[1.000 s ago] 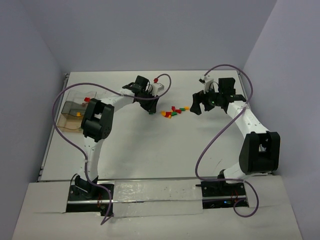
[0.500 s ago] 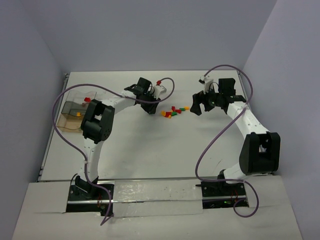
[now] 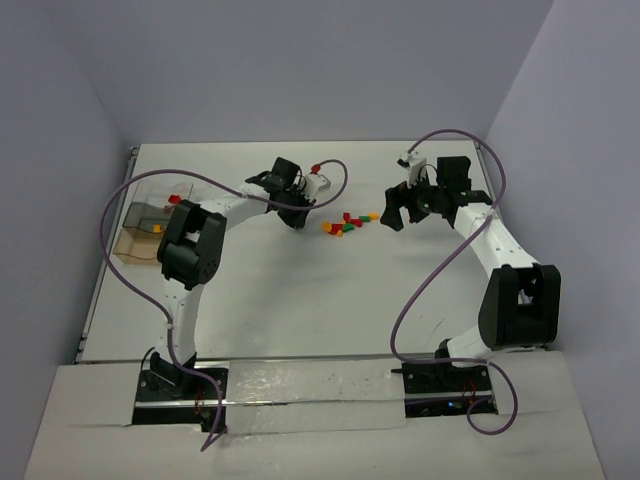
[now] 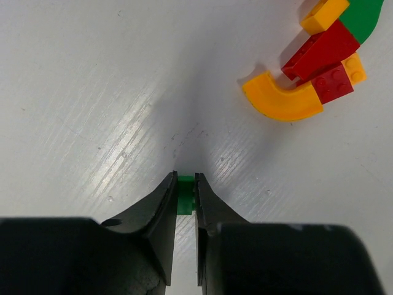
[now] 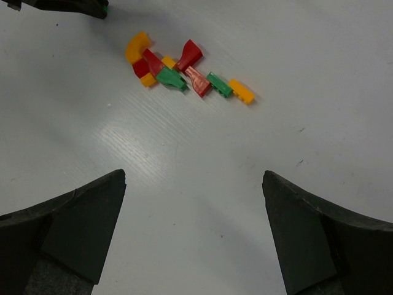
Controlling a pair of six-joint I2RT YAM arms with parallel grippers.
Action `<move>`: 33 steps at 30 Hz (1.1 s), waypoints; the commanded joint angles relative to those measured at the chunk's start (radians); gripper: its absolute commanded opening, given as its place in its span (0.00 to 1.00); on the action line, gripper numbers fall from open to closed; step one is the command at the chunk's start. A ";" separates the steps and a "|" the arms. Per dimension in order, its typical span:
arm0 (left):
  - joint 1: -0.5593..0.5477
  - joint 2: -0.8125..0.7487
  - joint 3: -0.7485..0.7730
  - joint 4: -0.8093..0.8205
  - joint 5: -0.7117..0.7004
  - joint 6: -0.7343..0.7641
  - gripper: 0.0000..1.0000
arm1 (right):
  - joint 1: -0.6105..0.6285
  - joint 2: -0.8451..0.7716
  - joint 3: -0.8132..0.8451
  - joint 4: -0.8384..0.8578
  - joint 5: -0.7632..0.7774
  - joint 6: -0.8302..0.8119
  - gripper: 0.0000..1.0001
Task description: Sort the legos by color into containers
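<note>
While pinching a green lego (image 4: 185, 200) narrowly with left fingers (image 4: 171, 189), hovers low over the bench (image 4: 92, 92) near the other legos (image 4: 319, 55); with right fingers (image 3: 396, 214) spread wide, holds nothing.

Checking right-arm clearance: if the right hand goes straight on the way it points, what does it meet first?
Probably bare table, short of the lego pile, which lies farther ahead, slightly left. The right hand is open, nothing between its fingers. Depth is unclear from the wrist view.
</note>
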 commanded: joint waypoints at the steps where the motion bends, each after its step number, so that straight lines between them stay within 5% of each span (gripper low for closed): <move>1: 0.003 0.072 -0.061 -0.193 -0.048 0.006 0.15 | -0.009 -0.052 0.001 0.034 -0.019 -0.027 0.99; 6: 0.010 0.015 -0.085 -0.196 -0.029 -0.005 0.01 | -0.007 -0.051 -0.005 0.045 -0.023 -0.031 0.99; 14: 0.116 -0.261 -0.169 -0.261 0.035 -0.055 0.00 | 0.006 -0.028 -0.002 0.078 -0.024 -0.003 0.98; 23: 0.451 -0.620 -0.341 -0.329 0.122 -0.058 0.00 | 0.117 -0.017 -0.016 0.106 0.101 0.001 0.97; 33: 0.772 -0.673 -0.396 -0.346 0.093 0.033 0.00 | 0.182 0.030 0.017 0.129 0.205 0.022 0.97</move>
